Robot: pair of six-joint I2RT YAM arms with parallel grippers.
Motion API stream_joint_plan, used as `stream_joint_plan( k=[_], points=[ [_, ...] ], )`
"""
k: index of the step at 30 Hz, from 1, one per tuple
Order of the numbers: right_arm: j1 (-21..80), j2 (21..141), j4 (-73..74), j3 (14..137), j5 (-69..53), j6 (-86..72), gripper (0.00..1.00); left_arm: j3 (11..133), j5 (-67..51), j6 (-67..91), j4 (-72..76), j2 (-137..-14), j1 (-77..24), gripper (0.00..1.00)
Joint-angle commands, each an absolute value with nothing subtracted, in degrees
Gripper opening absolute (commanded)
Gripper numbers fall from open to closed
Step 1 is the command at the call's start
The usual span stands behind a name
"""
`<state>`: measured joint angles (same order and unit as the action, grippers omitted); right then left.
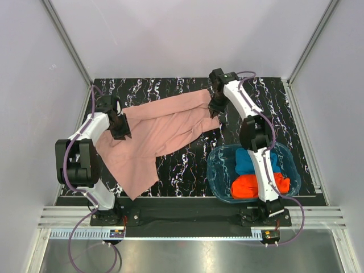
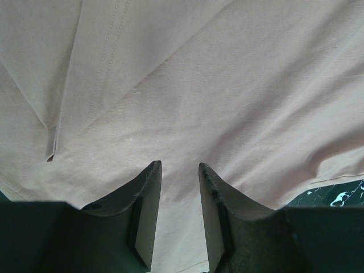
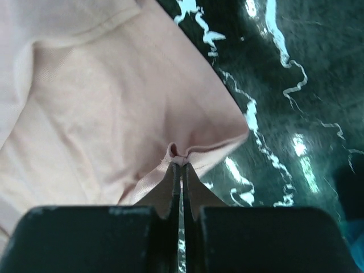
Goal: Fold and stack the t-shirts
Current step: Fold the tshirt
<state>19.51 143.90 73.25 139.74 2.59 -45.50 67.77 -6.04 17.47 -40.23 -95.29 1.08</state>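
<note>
As right gripper pinches pink shirt, left gripper hovers over it.

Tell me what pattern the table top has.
The table top is black with white marbled veins, best seen in the top external view.

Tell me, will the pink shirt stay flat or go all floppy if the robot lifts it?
Probably floppy: the pink shirt lies creased and folded over itself. It would likely sag from the grip, since the cloth puckers where the right end effector pinches its edge. It looks thin, so probably light.
</note>
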Motion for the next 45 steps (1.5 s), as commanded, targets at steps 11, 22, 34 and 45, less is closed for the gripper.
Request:
stream_joint_plan(
  k=[11,22,34,45],
  points=[
    [19.6,126.7,74.0,118.9,2.1,-40.8,0.0,67.4,-6.1,16.4,-39.1,-93.7,1.1,0.38],
    [19.6,121.2,70.1,101.6,3.5,-38.4,0.0,67.9,-5.6,16.5,-39.7,-94.7,1.2,0.38],
    [19.3,120.9,63.2,105.6,8.4,-27.5,0.53,68.1,-0.2,17.4,-41.7,-92.5,2.5,0.39],
    [18.8,143.7,65.6,141.4,9.3,-39.8,0.42,74.1,3.0,25.7,-42.6,-95.7,7.8,0.4]
  ],
)
